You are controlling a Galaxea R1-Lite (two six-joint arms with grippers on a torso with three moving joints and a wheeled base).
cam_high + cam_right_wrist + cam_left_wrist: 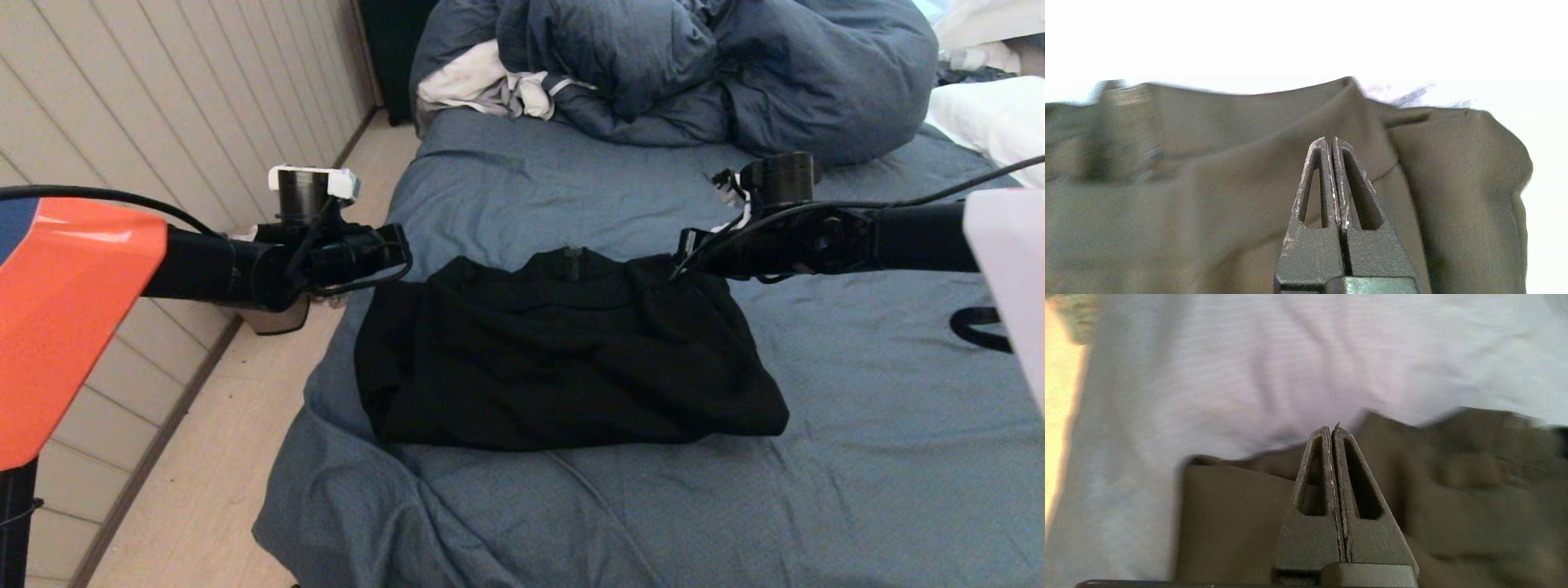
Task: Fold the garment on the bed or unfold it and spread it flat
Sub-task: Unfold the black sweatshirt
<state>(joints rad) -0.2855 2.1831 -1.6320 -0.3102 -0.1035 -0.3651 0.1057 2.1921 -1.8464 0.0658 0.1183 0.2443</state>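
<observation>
Pressing together along their full length with nothing pinched between them: the 2 fingers [1314, 477] of the left gripper [1332, 430], hanging above the far edge of the garment [1453, 490] in the lower middle of the left wrist view. Meeting pad to pad in the same way, clamping no cloth: the fingers [1349, 183] of the right gripper [1330, 141], hovering over the dark fabric [1208, 183] in the lower centre of the right wrist view.

Reaching in from the left edge of the head view at mid-height: the left gripper [400, 253], sitting just beside the upper left corner of the garment [563, 359]. Reaching in from the right edge at the same height: the right gripper [686, 253], overlapping the garment's upper right corner; contact impossible to judge from here.

Lying folded into a compact black bundle in the centre of the frame, zip end showing at its far edge, resting on the bed [857, 457] with its wrinkled blue-grey sheet. Piling up at the top centre: a puffy blue-grey duvet [735, 73], with a white and grey cloth [482, 86] tucked against its left side. Running down the left side: a pale wood floor [220, 457] and a panelled wall [147, 98].
</observation>
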